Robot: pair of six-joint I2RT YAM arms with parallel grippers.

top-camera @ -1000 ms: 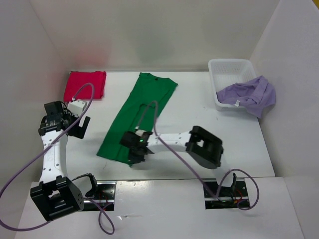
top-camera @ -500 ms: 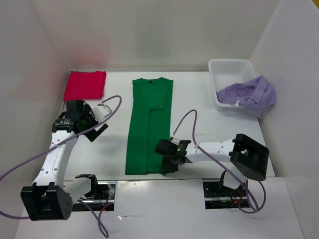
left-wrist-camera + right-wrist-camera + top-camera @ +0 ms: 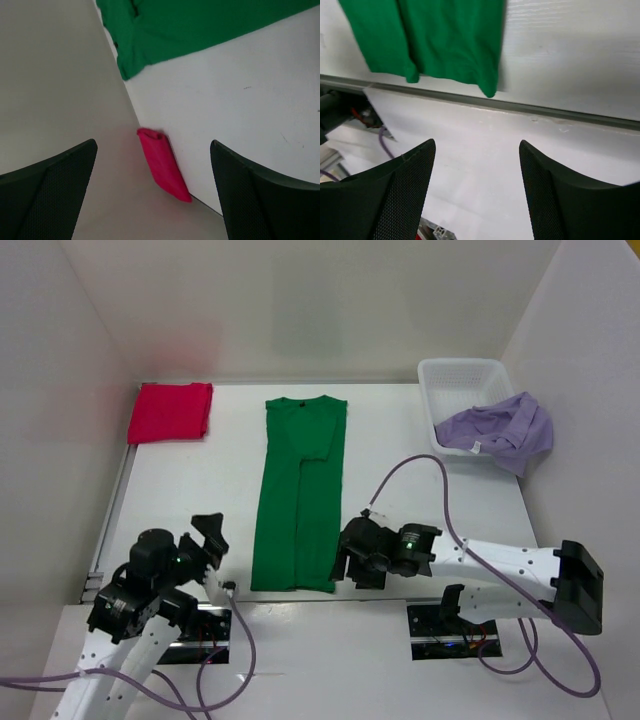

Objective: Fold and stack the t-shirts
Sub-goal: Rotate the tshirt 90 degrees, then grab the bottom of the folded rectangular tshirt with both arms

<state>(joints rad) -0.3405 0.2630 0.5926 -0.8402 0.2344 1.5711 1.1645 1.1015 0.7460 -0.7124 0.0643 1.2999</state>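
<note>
Presently: lengthwise fold of the green shirt (image 3: 298, 495) looks done. It lies as a long narrow strip down the middle of the frame on the table (image 3: 400, 460), collar toward the top, hem at the near edge.

- Red shirt (image 3: 170, 412): folded into a square, upper left corner of the overhead view, well apart from the green.
- Lavender shirt (image 3: 497, 430): unfolded, draped over the rim of the white basket (image 3: 460, 365), upper right.
- Right gripper (image 3: 350, 562): just beside the strip's lower right corner, fingers spread, nothing between them.
- Left gripper (image 3: 205, 548): lower left, off the cloth, fingers spread wide, empty.

Judgement: step in hand is the cross fold. The next move calls for both claws on the two hem corners, carrying them up toward the collar, then a transfer onto the red square.

Views compared:
- Right wrist alone shows the hem close up: two layered corners lying right at the table's edge strip, little room to get a finger under.
- Left wrist shows the red shirt small against the far wall and a green edge at the top of its frame.
- Only the overhead view takes in the basket and lavender shirt.
</note>
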